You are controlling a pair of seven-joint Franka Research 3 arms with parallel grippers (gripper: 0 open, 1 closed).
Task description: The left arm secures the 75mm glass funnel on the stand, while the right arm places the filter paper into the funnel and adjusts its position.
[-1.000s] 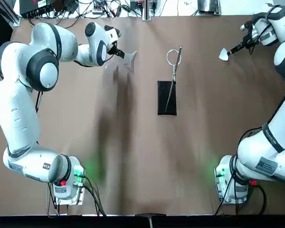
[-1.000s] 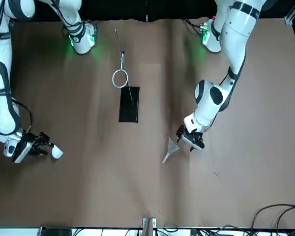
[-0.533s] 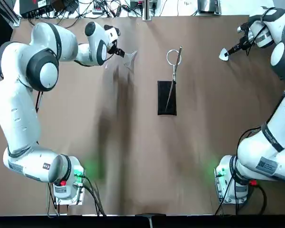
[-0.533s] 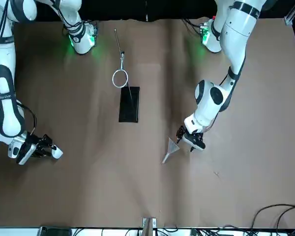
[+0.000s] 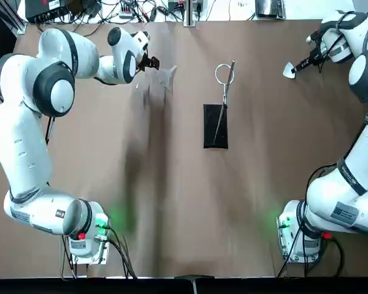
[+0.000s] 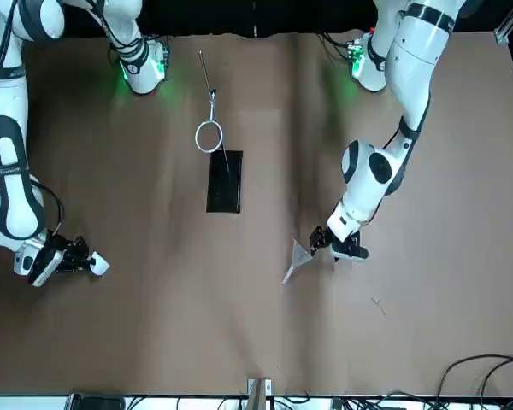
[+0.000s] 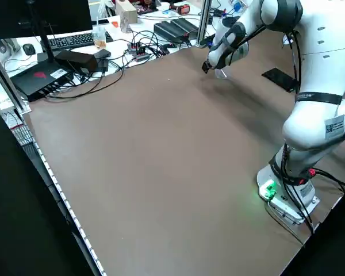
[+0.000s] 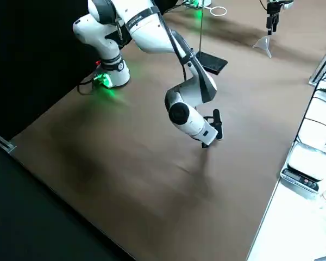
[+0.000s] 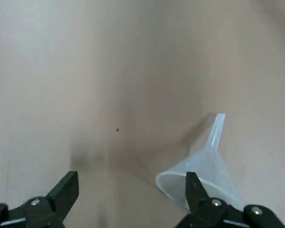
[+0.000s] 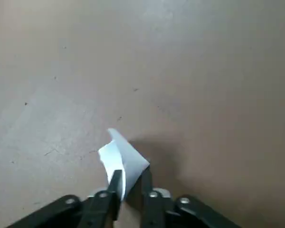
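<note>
I find the left gripper (image 9: pixel 133 183) a little left of the middle of the table, its two fingers spread with a broad gap between them. The 75mm glass funnel (image 9: pixel 205 172) is beside one of those fingers and not pinched; it appears to lie on its side on the tabletop (image 5: pixel 172 184). I judge the approach unfinished: the gap would need to be brought over the cone before closing, since shutting here could nudge the funnel away.

The right gripper (image 10: pixel 132 180) is at the far right, well apart from the stand, pinching the filter paper (image 10: pixel 127 164) near its tips. That hold leaves most of the folded piece projecting, presumably so it can enter the funnel ahead of the fingers. I consider waiting out there sensible, as it leaves the middle free for the left arm.

The stand (image 5: pixel 216 131) is upright between the arms, its wire ring (image 6: pixel 198 139) holding nothing. Seating the funnel there logically comes first; the paper has no seat otherwise.

Condition of items: the funnel is clear, wide-mouthed and thin-stemmed (from overhead I nearly lose it against the brown surface). The paper is white, folded to a rounded cone, with one flap standing off. It will probably crease if pressed hard.
</note>
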